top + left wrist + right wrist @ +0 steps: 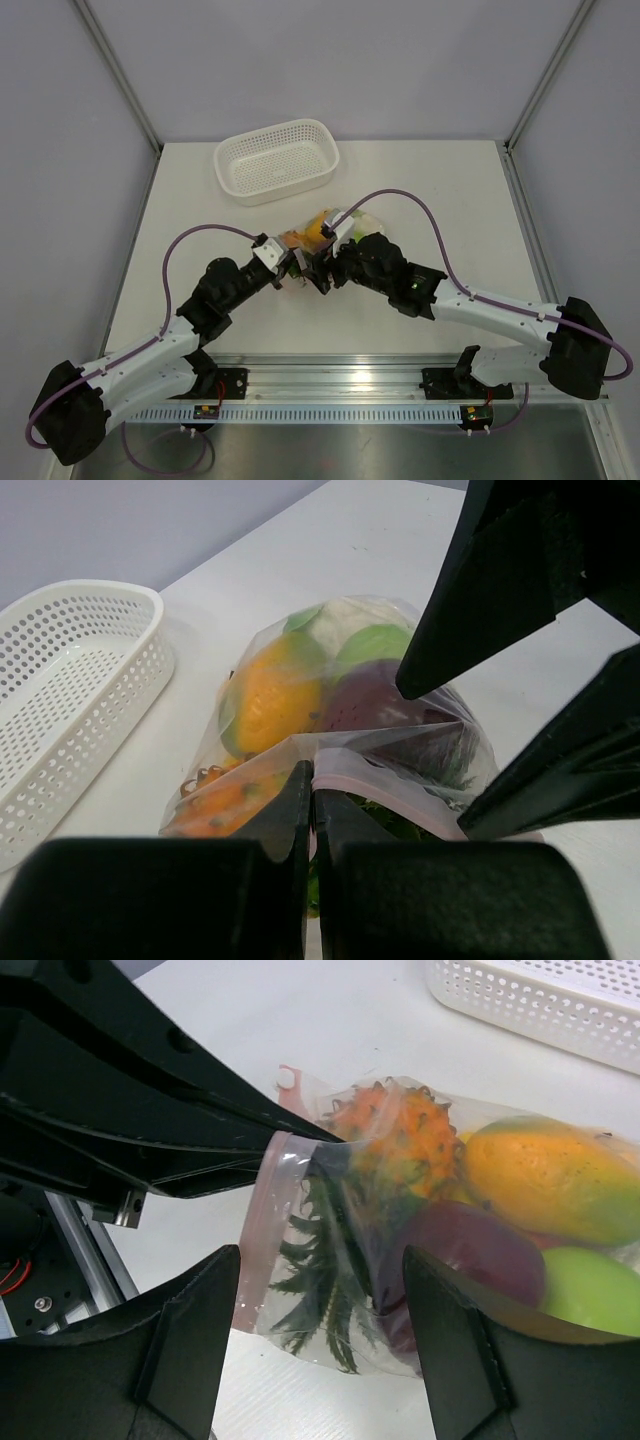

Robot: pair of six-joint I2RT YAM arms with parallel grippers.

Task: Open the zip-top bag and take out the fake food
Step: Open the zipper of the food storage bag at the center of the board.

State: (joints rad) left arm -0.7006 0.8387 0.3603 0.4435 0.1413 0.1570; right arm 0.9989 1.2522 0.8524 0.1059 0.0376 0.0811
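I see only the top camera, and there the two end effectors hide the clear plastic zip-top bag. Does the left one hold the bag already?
Observer: Yes. The left wrist view shows the left end effector shut on the pink zip strip of the clear crinkly zip-top bag.
Operator: And the right one?
Observer: The right end effector is open. Its fingers are apart and grip nothing.
Operator: Which food lies nearest the strip?
Observer: The orange plastic pineapple. Its green leaves lie right against the strip, inside the bag.
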